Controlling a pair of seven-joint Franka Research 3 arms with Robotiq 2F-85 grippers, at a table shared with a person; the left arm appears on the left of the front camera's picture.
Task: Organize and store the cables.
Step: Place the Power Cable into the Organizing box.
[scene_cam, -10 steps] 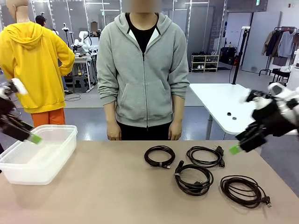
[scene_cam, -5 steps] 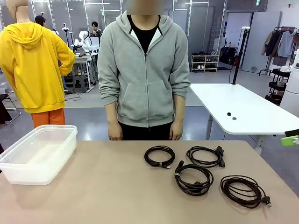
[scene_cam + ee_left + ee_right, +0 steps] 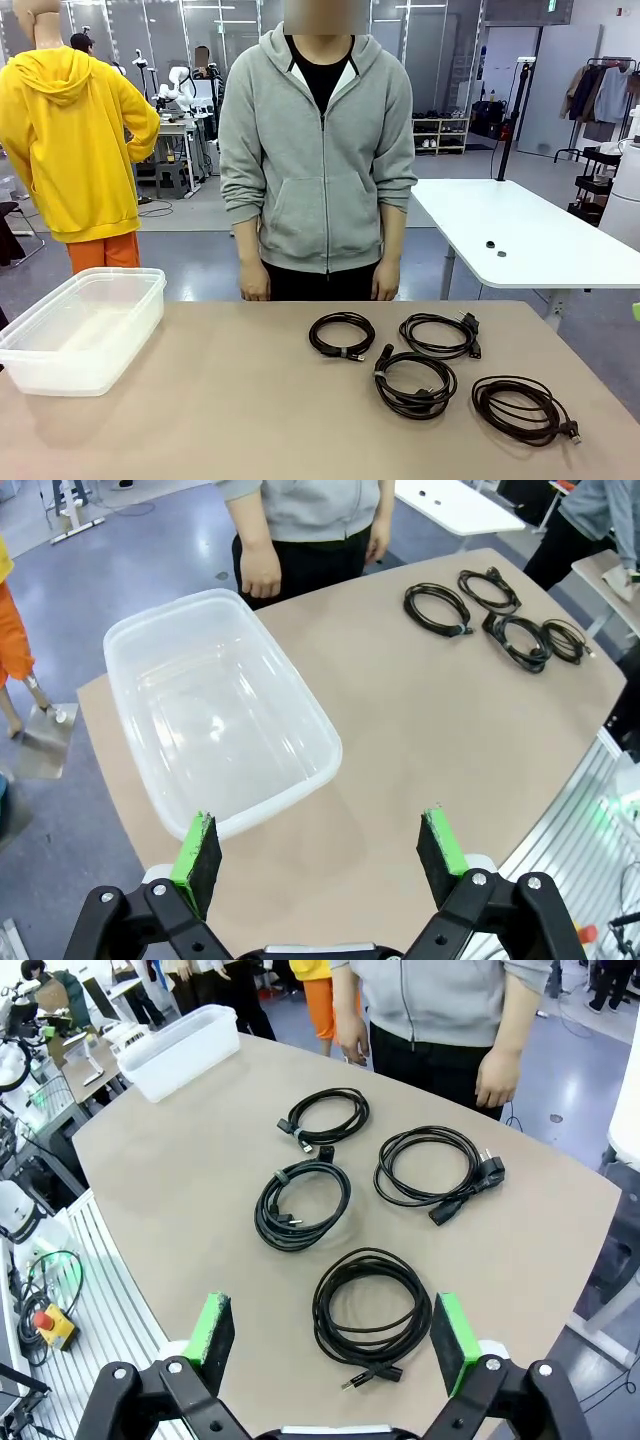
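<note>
Several cables lie as black coils on the right half of the tan table [image 3: 220, 400]: one [image 3: 342, 335] nearest the middle, one [image 3: 439, 335] beside it, one [image 3: 415, 384] in front, and one [image 3: 522, 408] at the near right. My left gripper [image 3: 320, 845] hangs open high above the near rim of an empty clear plastic bin [image 3: 330, 750], with the coils [image 3: 437, 608] far off. My right gripper [image 3: 330, 1330] is open high above the nearest coil [image 3: 370, 1310], nothing between its fingers. Three more coils [image 3: 300, 1205] lie beyond it.
The clear bin [image 3: 70, 370] stands at the table's left end. A person in a grey hoodie stands at the far edge, both hands [image 3: 255, 285] hanging by their sides. A white table [image 3: 500, 230] stands behind on the right. The bin [image 3: 180, 1050] sits far across from my right gripper.
Both arms have drawn out of the front view, the left off the left side and the right off the right side. The person has shifted slightly right. The cables have not moved.
</note>
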